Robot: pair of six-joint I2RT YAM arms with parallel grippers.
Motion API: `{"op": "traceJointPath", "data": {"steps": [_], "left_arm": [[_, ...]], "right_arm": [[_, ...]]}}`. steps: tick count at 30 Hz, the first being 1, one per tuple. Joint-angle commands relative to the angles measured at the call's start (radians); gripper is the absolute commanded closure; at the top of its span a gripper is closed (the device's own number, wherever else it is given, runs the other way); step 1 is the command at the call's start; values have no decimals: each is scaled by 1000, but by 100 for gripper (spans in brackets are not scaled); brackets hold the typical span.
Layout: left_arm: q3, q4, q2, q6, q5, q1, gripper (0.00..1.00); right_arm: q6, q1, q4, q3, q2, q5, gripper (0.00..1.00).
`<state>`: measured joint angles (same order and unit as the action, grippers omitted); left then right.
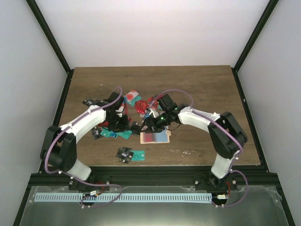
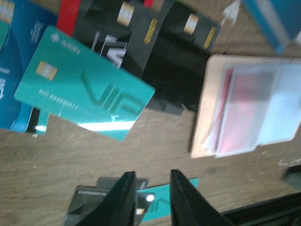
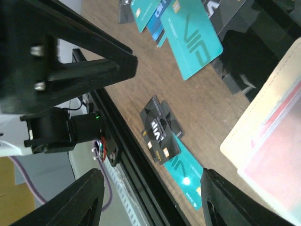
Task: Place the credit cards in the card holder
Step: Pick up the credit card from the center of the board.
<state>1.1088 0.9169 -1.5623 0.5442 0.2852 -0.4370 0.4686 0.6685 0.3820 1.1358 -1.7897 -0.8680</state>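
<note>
Left fingers (image 2: 151, 190) stand slightly parted and grip nothing, well above the bench; the card holder (image 2: 249, 113) lies open ahead and to their right, red and pale cards in its pockets, while loose credit cards (image 2: 84, 89) spread ahead to their left. Right fingers (image 3: 153, 202) gape wide and empty, the card holder at their right

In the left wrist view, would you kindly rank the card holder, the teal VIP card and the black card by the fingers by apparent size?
Largest: card holder and teal VIP card, too alike to rank; the holder runs off frame.
Smallest: black card, partly behind the fingers of the left gripper.
</note>
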Motion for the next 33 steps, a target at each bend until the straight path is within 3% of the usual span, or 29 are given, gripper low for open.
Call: {"op": "traceJointPath", "data": {"steps": [1,10,20,33], "left_arm": [[-101,21,78,17,-19,3,74],[-311,-11,206,114,-52,-57,65],[-388,-106,240,169,-150,-55,48],[-482,-197,164,114,-31,-93,50]], "right_arm": [[52,2,-54,-91,121,20,41],[232,94,-193,-339,307,141,37],[475,218,-347,-537,409,264,35],[649,251,-289,-614,558,406,35]]}}
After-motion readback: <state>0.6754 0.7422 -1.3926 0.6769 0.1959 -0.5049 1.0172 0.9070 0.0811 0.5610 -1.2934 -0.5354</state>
